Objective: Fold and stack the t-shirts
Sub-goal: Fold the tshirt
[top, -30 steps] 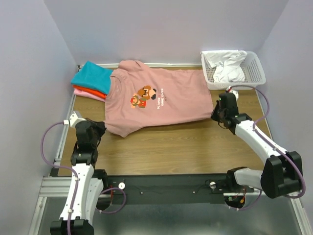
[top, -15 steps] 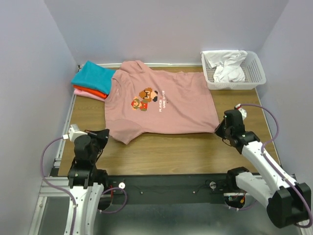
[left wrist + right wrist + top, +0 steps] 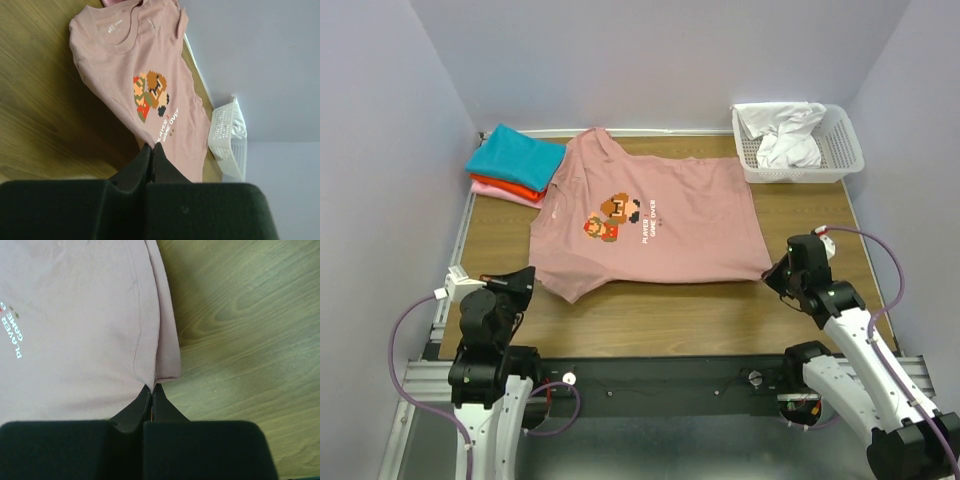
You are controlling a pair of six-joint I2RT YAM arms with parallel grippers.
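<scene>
The dusty-pink t-shirt (image 3: 660, 225) is spread out over the wooden table, its near edge held up off the wood, print side up, with its pixel figures and white text showing. It also shows in the left wrist view (image 3: 150, 70) and the right wrist view (image 3: 75, 315). My left gripper (image 3: 523, 277) is shut, pinching the shirt's near-left edge (image 3: 151, 146). My right gripper (image 3: 776, 272) is shut on the shirt's near-right hem corner (image 3: 151, 387). A folded stack sits at the far left: a teal tee (image 3: 515, 155) on top, an orange-red tee (image 3: 515, 187) under it, and a pink tee (image 3: 505, 196) at the bottom.
A white mesh basket (image 3: 840, 150) holding crumpled white cloth stands at the far right corner, also seen in the left wrist view (image 3: 225, 135). Bare wood (image 3: 660, 310) lies between the shirt and the near edge. Walls close in the table on three sides.
Both grippers have drawn back toward the near edge, staying shut on the shirt. The shirt has slid toward the front.
</scene>
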